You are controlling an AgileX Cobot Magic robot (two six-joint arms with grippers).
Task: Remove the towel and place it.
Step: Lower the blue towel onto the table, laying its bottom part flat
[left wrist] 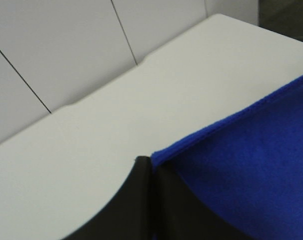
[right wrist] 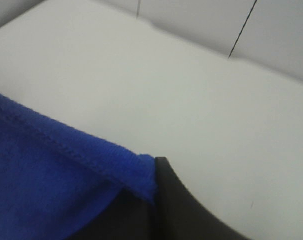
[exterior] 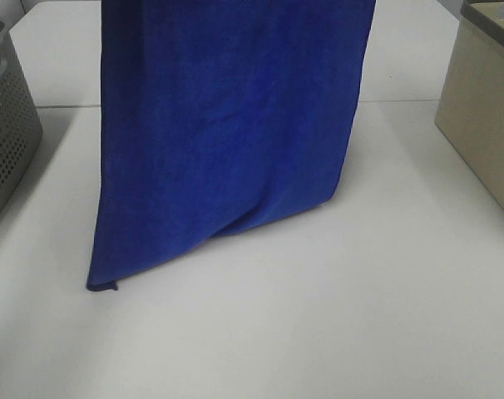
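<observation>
The deep blue towel (exterior: 227,125) hangs as a wide sheet from above the top of the exterior high view. Its lower left corner (exterior: 102,284) hangs above the white table (exterior: 318,316); its lower right edge is lifted. Both grippers are out of the exterior high view. In the left wrist view my left gripper (left wrist: 151,167) is shut on a top corner of the towel (left wrist: 251,165). In the right wrist view my right gripper (right wrist: 154,175) is shut on the other top corner of the towel (right wrist: 46,180), whose stitched hem shows.
A grey perforated basket (exterior: 7,125) stands at the left edge of the table. A beige box (exterior: 485,116) stands at the right edge. A seam in the table runs behind the towel.
</observation>
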